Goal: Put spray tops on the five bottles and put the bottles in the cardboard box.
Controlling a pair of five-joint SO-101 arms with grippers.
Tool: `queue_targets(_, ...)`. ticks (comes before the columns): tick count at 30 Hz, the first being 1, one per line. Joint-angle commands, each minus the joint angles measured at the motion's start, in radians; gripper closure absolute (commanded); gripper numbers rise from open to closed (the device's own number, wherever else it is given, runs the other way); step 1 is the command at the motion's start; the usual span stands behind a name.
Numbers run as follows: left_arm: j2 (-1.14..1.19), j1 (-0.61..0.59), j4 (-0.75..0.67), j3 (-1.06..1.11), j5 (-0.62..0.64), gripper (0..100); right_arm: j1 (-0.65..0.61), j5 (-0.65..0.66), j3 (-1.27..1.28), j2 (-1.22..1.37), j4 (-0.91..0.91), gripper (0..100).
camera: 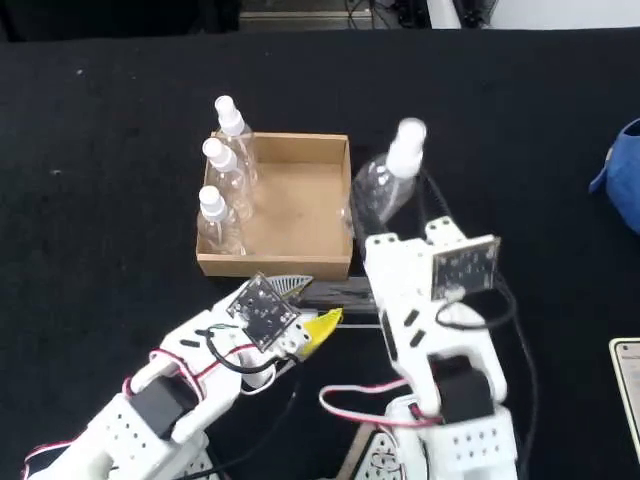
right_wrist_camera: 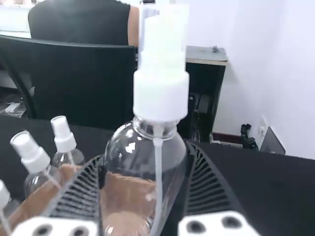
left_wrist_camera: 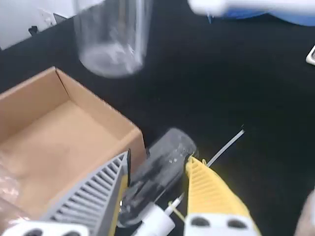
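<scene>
Now right gripper (right_wrist_camera: pixel 145 156) grips an upright bottle (right_wrist_camera: pixel 140 147), left gripper (left_wrist_camera: pixel 158 160) is above a flat-lying bottle (left_wrist_camera: pixel 156 173).

Bright, even light covered the matte black table (camera: pixel 520 120), shadows faint; small glints marked the clear plastic spray bottle (right_wrist_camera: pixel 129 147) mid-frame.

Three bottles (camera: pixel 224 178) stand left in the cardboard box (camera: pixel 275 264), a fourth bottle (camera: pixel 385 180) right of it, a fifth bottle (left_wrist_camera: pixel 158 171) before it.

High cam: fixed, overhead, looks down on bench (camera: pixel 100 80) from arms' side. L wrist cam: close, down past L end effector (left_wrist_camera: pixel 157 157) onto box (left_wrist_camera: pixel 93 105). R wrist cam: close, level past bottle (right_wrist_camera: pixel 142 167), faces room. High+L share box.
</scene>
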Motion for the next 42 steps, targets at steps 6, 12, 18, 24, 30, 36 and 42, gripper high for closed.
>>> queue_targets(6,-0.012,0.021,-0.318,0.174,0.002,97,0.012,-0.021,-0.186,0.556,-0.428,98.8)
queue_targets(12,-0.012,0.035,-0.27,0.174,0.002,97,-0.089,-0.014,-0.263,0.825,-0.557,98.7)
queue_targets(18,-0.011,0.035,-0.269,0.174,0.002,97,-0.107,-0.02,-0.268,0.94,-0.638,98.7)
queue_targets(24,-0.014,-0.054,-0.269,0.166,0.026,97,-0.089,-0.014,-0.197,1.056,-0.942,98.8)
queue_targets(30,-0.014,-0.188,0.038,-0.168,0.137,97,-0.087,-0.018,-0.209,1.218,-1.059,98.8)
queue_targets(36,-0.014,-0.423,0.242,-0.516,0.135,97,-0.094,-0.02,-0.216,1.308,-1.162,98.8)
queue_targets(42,-0.014,-0.789,0.253,-0.493,0.141,97,-0.103,-0.02,-0.219,1.333,-1.169,98.8)
